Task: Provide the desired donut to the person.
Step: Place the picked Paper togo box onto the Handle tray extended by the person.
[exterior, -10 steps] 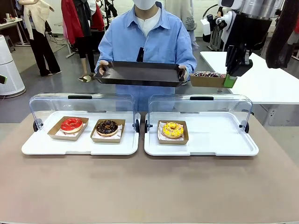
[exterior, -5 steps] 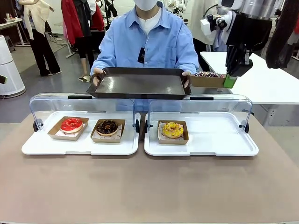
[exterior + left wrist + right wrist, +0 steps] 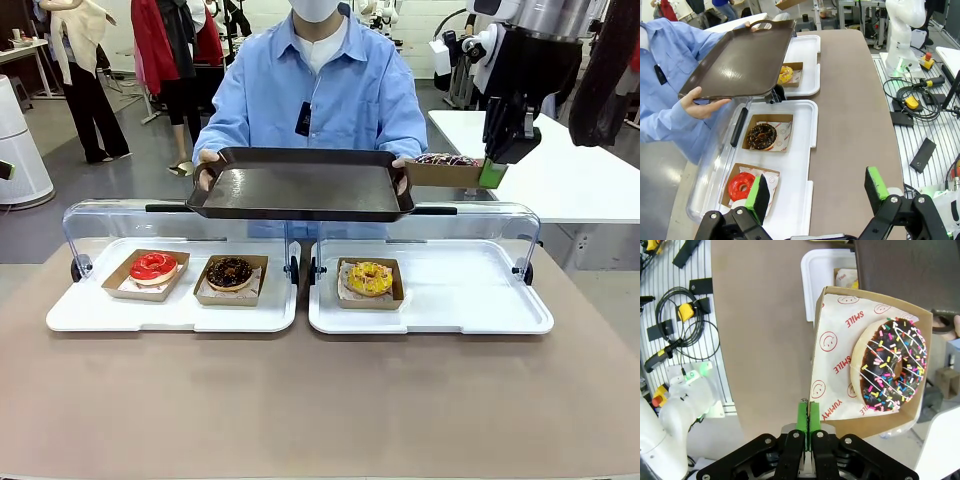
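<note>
Keeps the left gripper [image 3: 817,191] spread wide and empty off to the left of the red donut [image 3: 742,186]. Centre: pushes the brown serving tray [image 3: 300,188] nearer, ready to receive. Right: pinches the sprinkled donut's [image 3: 445,159] cardboard box [image 3: 440,176] in the right gripper [image 3: 492,174], just beside the tray. Looks close to handover.

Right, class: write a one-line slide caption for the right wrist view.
Right gripper shut on the edge of a cardboard box carrying a sprinkled chocolate donut, beside a dark serving tray.
</note>
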`<state>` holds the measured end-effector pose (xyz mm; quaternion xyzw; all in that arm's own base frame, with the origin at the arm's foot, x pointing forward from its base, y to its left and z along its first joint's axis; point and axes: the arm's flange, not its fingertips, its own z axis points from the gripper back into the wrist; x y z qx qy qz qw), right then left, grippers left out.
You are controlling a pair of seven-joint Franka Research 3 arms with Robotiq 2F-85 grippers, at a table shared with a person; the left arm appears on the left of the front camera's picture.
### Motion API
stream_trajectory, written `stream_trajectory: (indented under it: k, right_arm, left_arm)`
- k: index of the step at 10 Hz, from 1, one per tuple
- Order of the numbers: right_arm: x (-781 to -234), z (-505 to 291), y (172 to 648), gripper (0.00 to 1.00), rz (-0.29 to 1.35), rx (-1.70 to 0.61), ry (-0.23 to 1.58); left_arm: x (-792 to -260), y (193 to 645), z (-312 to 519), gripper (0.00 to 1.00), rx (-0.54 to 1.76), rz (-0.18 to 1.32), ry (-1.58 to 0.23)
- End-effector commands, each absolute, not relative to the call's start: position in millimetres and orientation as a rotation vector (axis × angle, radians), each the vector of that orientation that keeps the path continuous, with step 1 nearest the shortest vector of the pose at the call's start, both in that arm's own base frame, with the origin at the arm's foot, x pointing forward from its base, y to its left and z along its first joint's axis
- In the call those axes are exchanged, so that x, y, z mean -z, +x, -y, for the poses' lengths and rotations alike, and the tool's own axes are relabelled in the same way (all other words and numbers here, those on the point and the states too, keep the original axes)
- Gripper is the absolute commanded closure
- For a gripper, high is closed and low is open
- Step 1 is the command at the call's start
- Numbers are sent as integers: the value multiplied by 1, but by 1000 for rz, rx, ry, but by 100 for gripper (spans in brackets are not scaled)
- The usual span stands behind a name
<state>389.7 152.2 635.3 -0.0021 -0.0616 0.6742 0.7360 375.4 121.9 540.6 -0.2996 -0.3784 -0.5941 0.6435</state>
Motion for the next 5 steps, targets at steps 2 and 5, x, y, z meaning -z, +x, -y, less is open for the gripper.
stream_trajectory:
  k: [2, 5]
  right_arm:
    - [-635, -152, 387, 100, 133, -1474, -3]
    - [-653, -169, 383, 98, 165, -1523, -40]
  left_arm:
    - [-542, 376, -123, 0, 1360, 893, -690]
    - [-542, 376, -123, 0, 1360, 893, -690]
